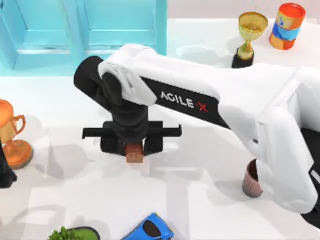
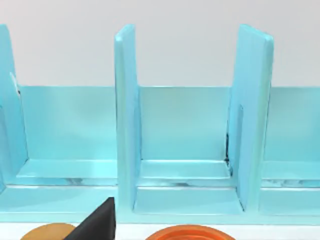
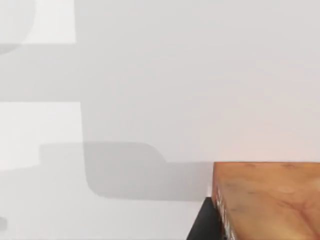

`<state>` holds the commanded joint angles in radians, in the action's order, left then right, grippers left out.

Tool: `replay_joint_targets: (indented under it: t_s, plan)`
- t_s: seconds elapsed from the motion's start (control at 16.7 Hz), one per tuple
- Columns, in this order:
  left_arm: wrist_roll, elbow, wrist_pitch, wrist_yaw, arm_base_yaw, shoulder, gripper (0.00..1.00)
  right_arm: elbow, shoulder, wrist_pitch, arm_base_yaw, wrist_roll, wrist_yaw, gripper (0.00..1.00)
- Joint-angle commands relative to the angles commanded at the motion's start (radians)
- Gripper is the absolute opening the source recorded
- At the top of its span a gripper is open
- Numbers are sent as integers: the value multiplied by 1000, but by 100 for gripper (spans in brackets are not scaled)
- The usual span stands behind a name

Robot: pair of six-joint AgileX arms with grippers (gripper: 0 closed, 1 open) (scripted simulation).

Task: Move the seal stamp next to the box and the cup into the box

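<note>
Reaching across mid-table, the right gripper (image 1: 134, 146) clamps the seal stamp (image 1: 134, 153), reddish-brown and blocky. Its right wrist view adds the stamp's mottled orange-brown face, while the left wrist view faces the blue box (image 2: 125, 125).

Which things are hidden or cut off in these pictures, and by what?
- Cup, top view: right side hidden behind the right arm.
- Seal stamp, top view: top hidden under the right gripper; right wrist view: cut by the edge.
- Orange trophy, top view: cut by the left edge.
- Box, left wrist view: outer compartments cut off.
</note>
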<state>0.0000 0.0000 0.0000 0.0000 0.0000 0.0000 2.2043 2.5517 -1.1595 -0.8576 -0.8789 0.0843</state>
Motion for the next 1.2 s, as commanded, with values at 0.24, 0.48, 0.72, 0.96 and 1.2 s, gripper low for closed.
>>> replay_joint_targets:
  t_s: [0.24,0.48,0.72,0.96,1.2]
  plan:
    - [0,0,0,0,0,0,100,0,0,0,0,0,0,0]
    - [0,0,0,0,0,0,100,-15,-18,-5,6,14,-1,0]
    - [0,0,0,0,0,0,100,-133,-158,-41,63,65,-6,0]
    - [0,0,0,0,0,0,100,-255,-354,-72,117,114,-11,0]
    - [0,0,0,0,0,0,100,-299,-402,-93,146,151,-15,0]
